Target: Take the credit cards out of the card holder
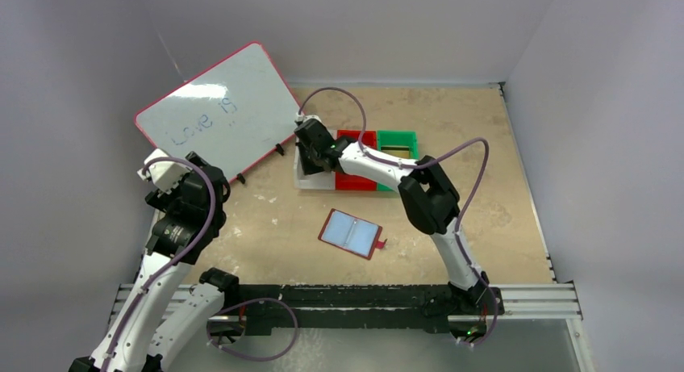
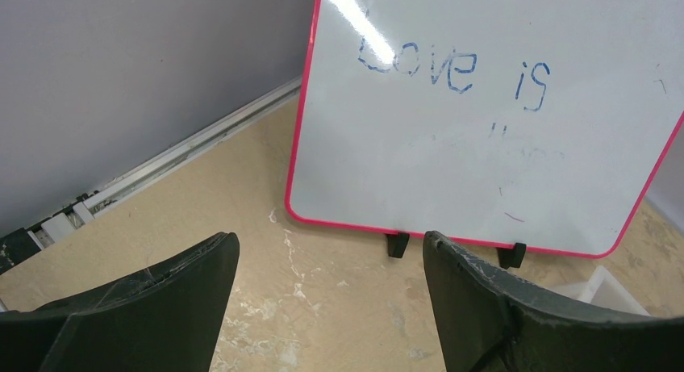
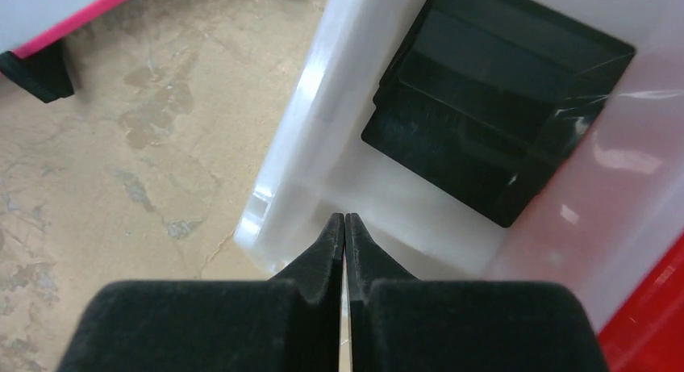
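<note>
The right claw [image 3: 345, 220], pinched together and empty, hangs over black cards [image 3: 492, 106] (in a white bin [image 3: 314, 138]). The left claw [image 2: 331, 263] stands apart, empty.

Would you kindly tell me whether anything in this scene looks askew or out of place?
Only slightly: the black cards in the white bin lie in a skewed, fanned pile instead of a square stack, and the card holder lies open at a slant. Nothing looks spilled or damaged.
</note>
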Controlling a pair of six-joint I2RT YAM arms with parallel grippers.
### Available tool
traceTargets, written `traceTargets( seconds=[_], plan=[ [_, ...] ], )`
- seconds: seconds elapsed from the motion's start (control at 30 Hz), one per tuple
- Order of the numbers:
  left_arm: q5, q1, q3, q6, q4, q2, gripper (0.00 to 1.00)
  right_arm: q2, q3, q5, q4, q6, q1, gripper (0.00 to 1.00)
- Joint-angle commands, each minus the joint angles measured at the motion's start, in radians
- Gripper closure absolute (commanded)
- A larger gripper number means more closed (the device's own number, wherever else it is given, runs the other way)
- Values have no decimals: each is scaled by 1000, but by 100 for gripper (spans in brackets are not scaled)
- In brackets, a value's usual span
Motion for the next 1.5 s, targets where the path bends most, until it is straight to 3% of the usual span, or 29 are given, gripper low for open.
traceTargets(
  seconds=[0.0, 0.13, 0.5, 0.8, 1.27, 1.47],
  plan=[
    [-16, 6, 11, 3, 19, -6, 16, 23, 62, 19, -26, 39, 2, 100],
    [-17, 6, 10, 4, 22, -3, 16, 44, 59, -17, -31, 45, 1, 100],
    [-4, 5, 8, 7, 25, 10, 16, 137, 123, 169, -54, 18, 1, 100],
    [0, 7, 8, 4, 24, 12, 16, 126, 39, 330, 64, -8, -3, 99],
    [13, 6, 9, 3, 20, 6, 17, 126, 14, 503, 55, -40, -19, 97],
    [11, 6, 8, -2, 15, 0, 17, 166, 52, 471, 46, -72, -26, 96]
  ],
)
